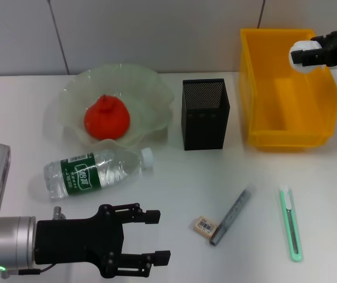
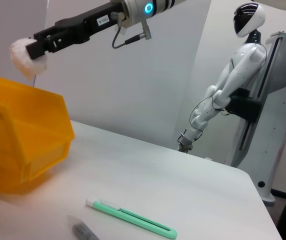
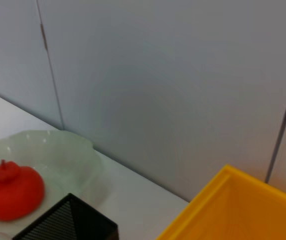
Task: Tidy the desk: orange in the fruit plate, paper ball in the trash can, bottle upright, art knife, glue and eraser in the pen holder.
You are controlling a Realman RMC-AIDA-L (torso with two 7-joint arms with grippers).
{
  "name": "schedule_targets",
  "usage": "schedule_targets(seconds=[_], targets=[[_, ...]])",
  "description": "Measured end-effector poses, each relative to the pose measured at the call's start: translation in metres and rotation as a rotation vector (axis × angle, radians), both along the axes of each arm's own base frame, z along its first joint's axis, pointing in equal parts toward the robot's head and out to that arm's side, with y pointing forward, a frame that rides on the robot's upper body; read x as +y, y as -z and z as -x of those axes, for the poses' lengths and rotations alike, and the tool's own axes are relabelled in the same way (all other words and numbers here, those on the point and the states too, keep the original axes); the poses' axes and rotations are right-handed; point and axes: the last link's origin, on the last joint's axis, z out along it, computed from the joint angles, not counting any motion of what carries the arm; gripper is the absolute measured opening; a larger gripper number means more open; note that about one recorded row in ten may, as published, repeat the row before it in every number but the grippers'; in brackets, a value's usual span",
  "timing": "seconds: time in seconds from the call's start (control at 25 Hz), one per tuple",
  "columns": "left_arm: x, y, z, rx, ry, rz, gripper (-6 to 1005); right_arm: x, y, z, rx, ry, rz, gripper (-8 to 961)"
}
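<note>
My right gripper (image 1: pixel 293 57) is opening to let go of the white paper ball (image 1: pixel 302 45) above the yellow trash can (image 1: pixel 257 112). The left wrist view shows the same: right gripper (image 2: pixel 33 47), paper ball (image 2: pixel 32 68), trash can (image 2: pixel 28 145). The orange (image 1: pixel 105 117) sits in the pale-green fruit plate (image 1: pixel 77 88). In front of the plate, the bottle (image 1: pixel 92 172) lies on its side. The black mesh pen holder (image 1: pixel 205 115) stands between plate and trash can. The eraser (image 1: pixel 204 226), grey pen-like stick (image 1: pixel 232 214) and green art knife lie on the table near the front. My left gripper (image 1: pixel 158 236) is open low at the front left, below the bottle.
A white humanoid robot (image 2: pixel 233 85) stands beyond the table's far edge in the left wrist view. The right wrist view shows the orange (image 3: pixel 10 190), plate (image 3: pixel 68 155), pen holder (image 3: pixel 68 222) and trash can rim (image 3: pixel 223 200) against a grey wall.
</note>
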Motion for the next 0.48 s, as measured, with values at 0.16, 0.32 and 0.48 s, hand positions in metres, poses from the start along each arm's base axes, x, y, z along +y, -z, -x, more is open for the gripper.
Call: schedule_targets(seconds=[0.16,0.32,0.48], targets=[[0.0004,-0.0002,-0.0001,-0.001,-0.004,0.001,784,0.0025,0.0009,0.0003,-0.010,-0.002,-0.022,668],[0.0005,-0.0004,-0.0001,-0.002,-0.006,0.000,784,0.0057,-0.0014,-0.0012,-0.007,0.003,-0.058,728],[0.0007,-0.0004,-0.0002,-0.003,-0.007,-0.001,784,0.0079,-0.0072,0.0001,0.095,-0.011,-0.144,787]])
